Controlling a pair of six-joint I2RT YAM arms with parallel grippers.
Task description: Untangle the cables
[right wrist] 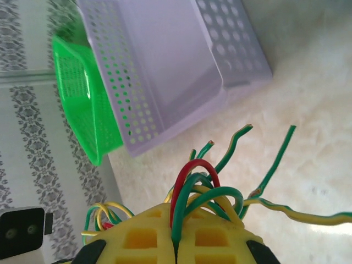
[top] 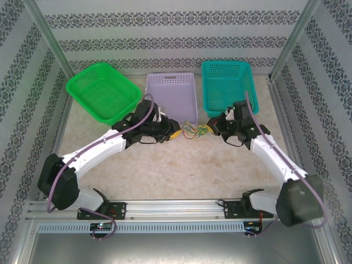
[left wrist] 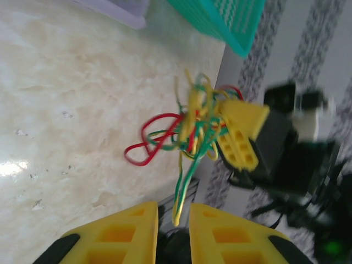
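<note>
- Left hand (left wrist: 174, 213): yellow fingers (left wrist: 124, 234) narrowly apart, one green-yellow strand (left wrist: 183, 179) with its end hanging in the gap, not pinched, I judge.
- That strand runs straight ahead, away from this hand, to the cables (left wrist: 192, 129), a knot over the desk (left wrist: 82, 110).
- Right hand (right wrist: 175, 214), beyond the knot, is pressed together on it.

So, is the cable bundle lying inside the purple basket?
No, the cables are outside the purple basket, in front of its near wall.
</note>
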